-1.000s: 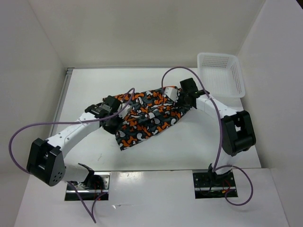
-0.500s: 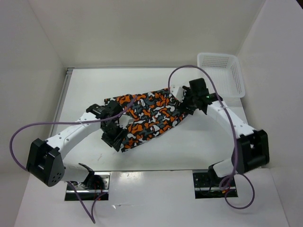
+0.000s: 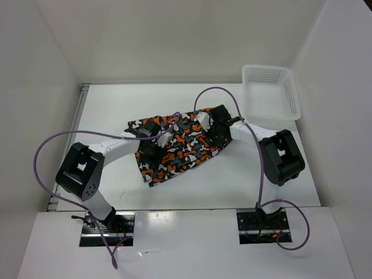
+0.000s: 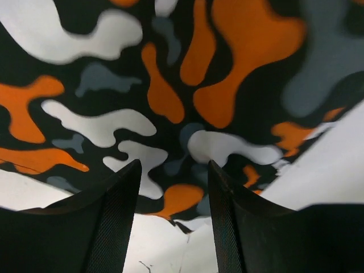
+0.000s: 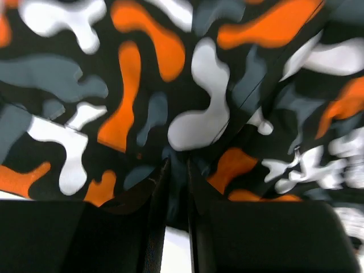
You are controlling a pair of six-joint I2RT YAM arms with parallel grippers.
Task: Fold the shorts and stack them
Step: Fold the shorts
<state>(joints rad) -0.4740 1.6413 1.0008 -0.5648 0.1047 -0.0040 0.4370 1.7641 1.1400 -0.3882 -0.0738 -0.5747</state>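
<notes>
My right gripper [image 5: 177, 170] is just over the shorts [image 3: 180, 145] at their far-right end; left gripper [image 4: 173, 176] spread over the near-left end; long axis runs diagonally between them.

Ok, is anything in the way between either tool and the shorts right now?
Nothing visible. The left tool is open right over the shorts, and the right tool is slightly open over them. The white basket sits apart at the far right.
</notes>
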